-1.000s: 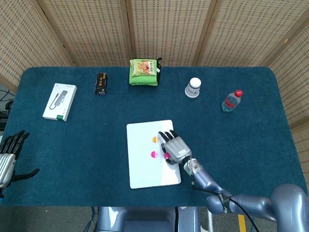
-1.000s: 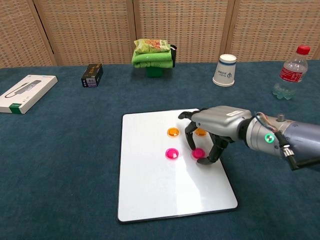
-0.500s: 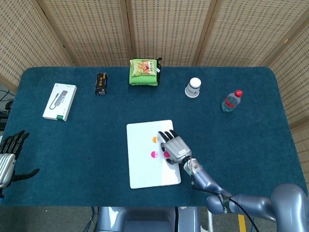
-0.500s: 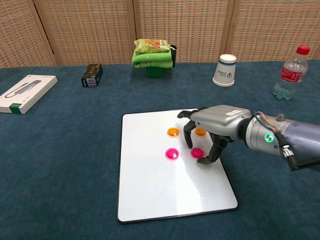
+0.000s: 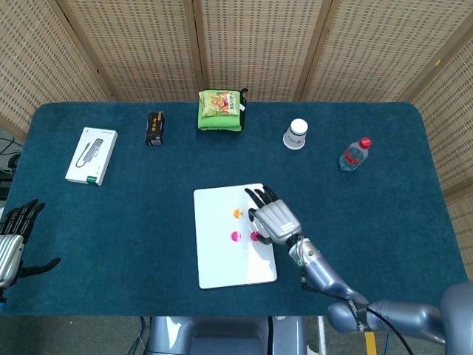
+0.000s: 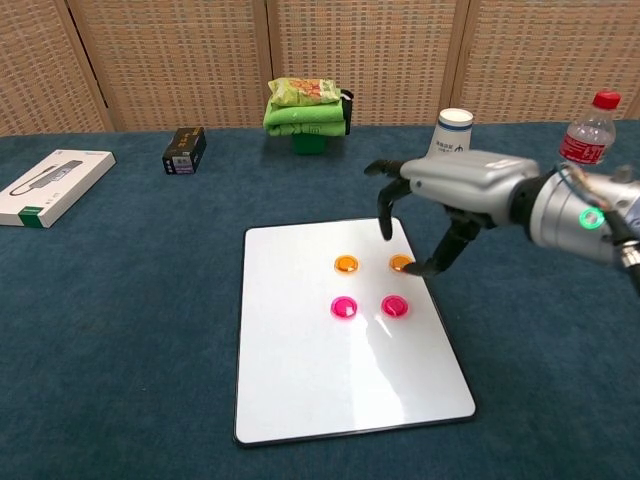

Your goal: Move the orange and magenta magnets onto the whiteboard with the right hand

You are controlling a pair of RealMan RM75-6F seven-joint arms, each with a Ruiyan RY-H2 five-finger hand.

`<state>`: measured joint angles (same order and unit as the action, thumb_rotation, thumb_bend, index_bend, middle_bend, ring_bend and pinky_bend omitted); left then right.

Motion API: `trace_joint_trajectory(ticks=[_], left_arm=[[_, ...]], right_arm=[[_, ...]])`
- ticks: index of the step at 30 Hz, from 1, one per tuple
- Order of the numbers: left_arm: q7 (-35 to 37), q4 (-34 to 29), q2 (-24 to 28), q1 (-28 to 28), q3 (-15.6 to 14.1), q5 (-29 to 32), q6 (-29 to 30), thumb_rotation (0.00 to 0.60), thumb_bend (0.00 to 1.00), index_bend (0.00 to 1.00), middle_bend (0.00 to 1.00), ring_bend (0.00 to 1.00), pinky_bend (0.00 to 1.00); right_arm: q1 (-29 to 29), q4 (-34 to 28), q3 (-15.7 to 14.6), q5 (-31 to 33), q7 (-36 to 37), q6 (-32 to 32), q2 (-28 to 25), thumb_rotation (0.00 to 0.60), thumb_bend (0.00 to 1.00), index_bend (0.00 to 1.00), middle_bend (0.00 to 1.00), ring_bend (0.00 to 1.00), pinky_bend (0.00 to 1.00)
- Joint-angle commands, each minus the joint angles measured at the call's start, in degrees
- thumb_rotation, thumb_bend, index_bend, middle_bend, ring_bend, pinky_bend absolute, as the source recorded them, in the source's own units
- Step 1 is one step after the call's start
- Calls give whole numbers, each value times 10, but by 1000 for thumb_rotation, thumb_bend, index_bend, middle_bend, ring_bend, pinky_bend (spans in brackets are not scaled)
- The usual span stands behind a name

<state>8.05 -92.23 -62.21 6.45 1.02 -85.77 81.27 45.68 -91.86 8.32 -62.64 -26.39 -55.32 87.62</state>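
Note:
The whiteboard [image 6: 330, 380] lies flat at the table's near middle. On it sit two orange magnets [image 6: 345, 264] [image 6: 401, 263] in a far row and two magenta magnets [image 6: 344, 307] [image 6: 394, 306] in a near row. My right hand [image 6: 440, 195] hovers above the board's far right corner, fingers apart and curved downward, holding nothing. In the head view the right hand [image 5: 272, 218] covers the right orange magnet; the left orange magnet [image 5: 237, 213] and both magenta magnets [image 5: 235, 237] show. My left hand [image 5: 11, 240] stays at the table's left edge, fingers spread, empty.
Along the far side stand a white box [image 6: 55, 185], a small black box [image 6: 185, 150], a green snack bag [image 6: 305, 110], a paper cup [image 6: 452, 140] just behind my right hand, and a red-capped water bottle [image 6: 582, 145].
My right hand has let go of the right magenta magnet and risen up and away toward the far right. The magnet stays on the board.

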Motion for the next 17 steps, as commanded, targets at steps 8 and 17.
trace_joint_trajectory(ticks=[8, 17], left_arm=[[2, 2, -2, 0, 0, -6, 5, 600, 0, 0, 0, 0, 0], [7, 13, -13, -6, 4, -17, 30, 600, 0, 0, 0, 0, 0]], right_arm=[[-181, 58, -52, -138, 225, -212, -143, 600, 77, 83, 0, 0, 0], [-294, 112, -62, -118, 298, -307, -148, 600, 0, 11, 0, 0, 0]])
